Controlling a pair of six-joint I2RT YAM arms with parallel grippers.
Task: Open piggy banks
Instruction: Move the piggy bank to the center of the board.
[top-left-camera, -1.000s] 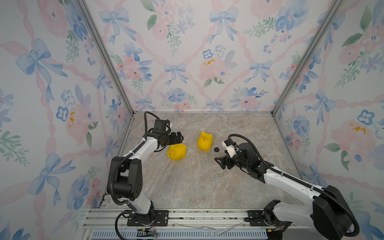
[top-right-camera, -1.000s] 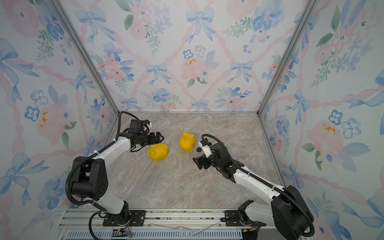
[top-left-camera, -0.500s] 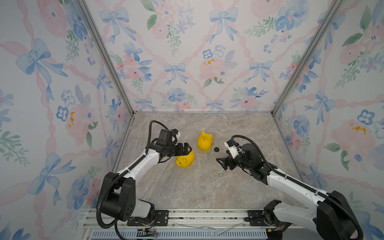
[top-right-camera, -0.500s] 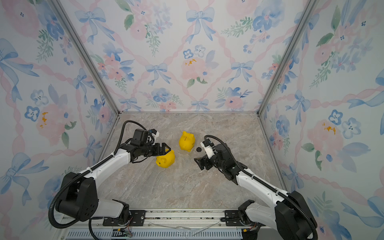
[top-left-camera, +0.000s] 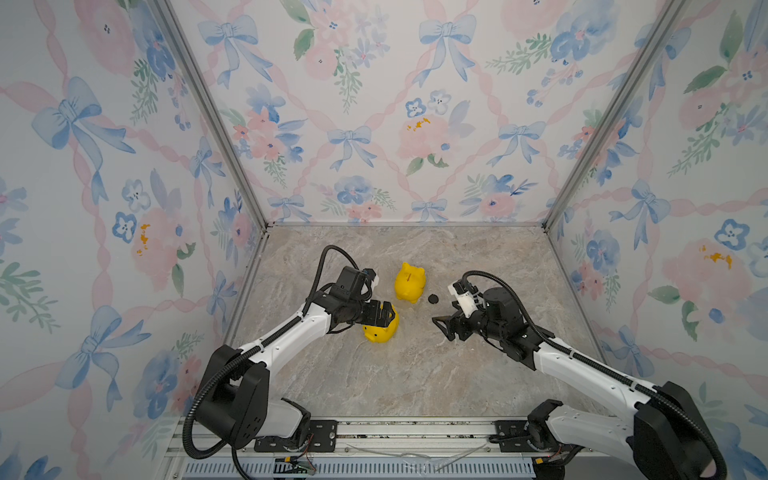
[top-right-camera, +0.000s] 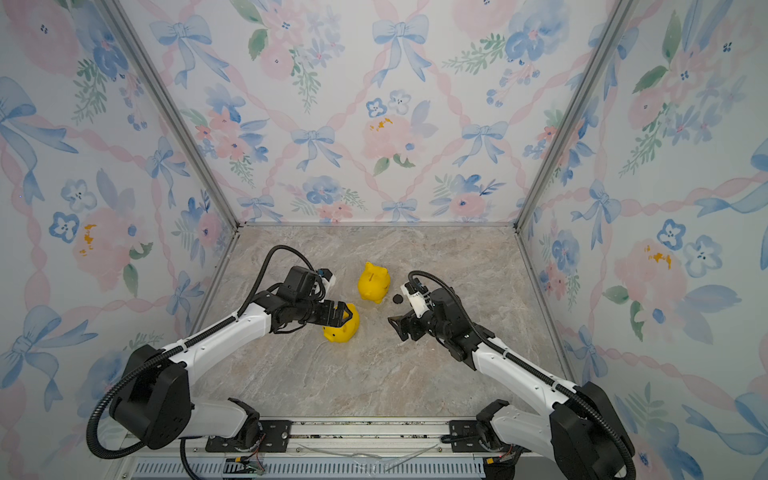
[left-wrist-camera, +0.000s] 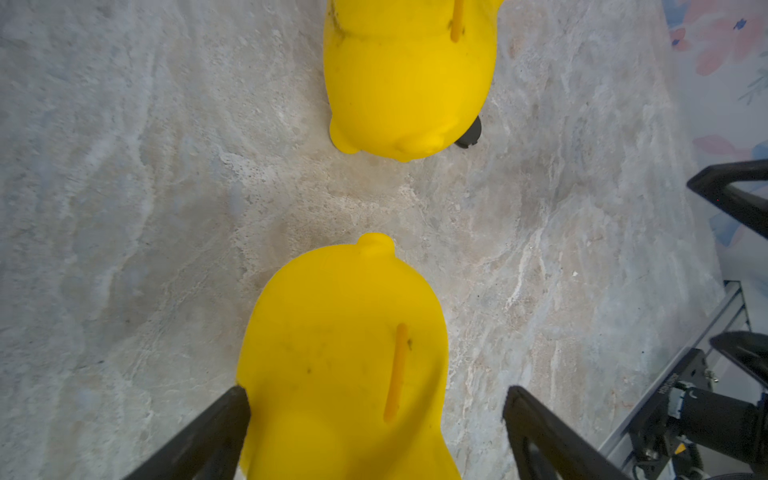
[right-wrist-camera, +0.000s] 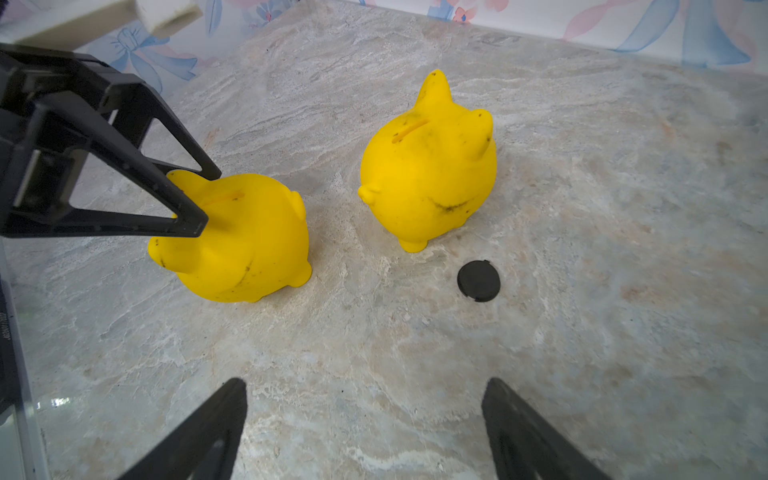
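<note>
Two yellow piggy banks stand upright on the marble floor, coin slots up. The near piggy bank (top-left-camera: 380, 329) (top-right-camera: 341, 330) (left-wrist-camera: 345, 353) (right-wrist-camera: 249, 241) sits between the jaws of my left gripper (top-left-camera: 388, 316) (top-right-camera: 347, 316) (left-wrist-camera: 374, 399). That gripper is open: one finger touches the pig's side and the other stands apart. The far piggy bank (top-left-camera: 409, 282) (top-right-camera: 374, 283) (left-wrist-camera: 407, 83) (right-wrist-camera: 428, 174) stands free. My right gripper (top-left-camera: 442, 328) (top-right-camera: 397, 326) (right-wrist-camera: 363, 390) is open and empty over bare floor, right of both pigs.
A small black round plug (top-left-camera: 433, 298) (top-right-camera: 397, 298) (right-wrist-camera: 478, 280) lies flat on the floor just right of the far pig. Floral walls close in the floor (top-left-camera: 415, 374) at the back and on both sides. A metal rail (top-left-camera: 415, 432) runs along the front.
My left arm swung from the back left toward the centre, its open jaws over the near pig, which slid forward and right. My right gripper hardly moved.
</note>
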